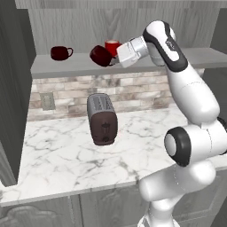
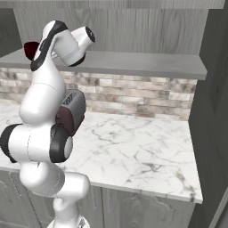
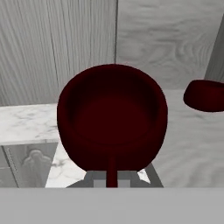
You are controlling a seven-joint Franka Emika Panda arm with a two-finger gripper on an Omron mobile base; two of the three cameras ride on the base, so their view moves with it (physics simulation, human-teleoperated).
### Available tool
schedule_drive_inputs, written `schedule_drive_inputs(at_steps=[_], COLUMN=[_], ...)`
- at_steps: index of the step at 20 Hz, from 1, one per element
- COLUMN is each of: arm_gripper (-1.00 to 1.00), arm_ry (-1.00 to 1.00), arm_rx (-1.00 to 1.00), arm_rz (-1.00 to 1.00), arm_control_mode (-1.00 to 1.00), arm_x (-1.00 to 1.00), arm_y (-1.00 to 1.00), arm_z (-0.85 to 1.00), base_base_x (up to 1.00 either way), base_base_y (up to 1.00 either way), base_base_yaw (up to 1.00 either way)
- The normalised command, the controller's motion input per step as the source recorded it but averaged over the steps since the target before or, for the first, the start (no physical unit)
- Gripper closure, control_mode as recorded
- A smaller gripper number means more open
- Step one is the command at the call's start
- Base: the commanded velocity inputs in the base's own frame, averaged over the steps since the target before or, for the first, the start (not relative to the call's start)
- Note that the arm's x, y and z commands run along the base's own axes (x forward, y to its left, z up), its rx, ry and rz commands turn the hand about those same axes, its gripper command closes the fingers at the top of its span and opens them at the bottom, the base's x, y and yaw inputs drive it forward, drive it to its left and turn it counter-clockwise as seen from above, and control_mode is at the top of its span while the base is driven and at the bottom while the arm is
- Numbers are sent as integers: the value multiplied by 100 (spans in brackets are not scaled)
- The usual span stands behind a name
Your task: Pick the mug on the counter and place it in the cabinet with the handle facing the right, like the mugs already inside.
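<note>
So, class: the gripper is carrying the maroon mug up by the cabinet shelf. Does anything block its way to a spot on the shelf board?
Nothing visible does. The held mug hangs tilted at the shelf board, with bare board between the other maroon mug and the red mug.

Three mugs [image 1: 101, 55] – one toaster [image 1: 102, 118] – one wall socket [image 1: 47, 102]

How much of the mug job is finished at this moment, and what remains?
Done: the mug is off the counter, gripped by its handle in the shut pincer. In hand: it hangs tilted at the cabinet shelf, near the red mug. Left: set it upright, handle to the right, and release.
</note>
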Motion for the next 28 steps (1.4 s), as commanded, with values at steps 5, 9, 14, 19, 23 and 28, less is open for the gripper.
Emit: schedule_drive_inputs(at_steps=[5, 9, 14, 19, 23, 28], arm_gripper=[100, 100, 100, 100, 100, 100], arm_ry=[-3, -4, -3, 1, 3, 3], arm_rx=[3, 6, 2, 0, -1, -3], arm_rz=[1, 1, 1, 1, 0, 0], arm_control_mode=[-100, -100, -100, -100, -100, -100], arm_x=[17, 19, 20, 19, 21, 18], arm_y=[4, 4, 8, 4, 2, 3], arm_z=[-10, -11, -10, -1, 0, 0], base_base_x=[0, 0, 0, 0, 0, 0], base_base_y=[0, 0, 0, 0, 0, 0], base_base_yaw=[0, 0, 0, 0, 0, 0])
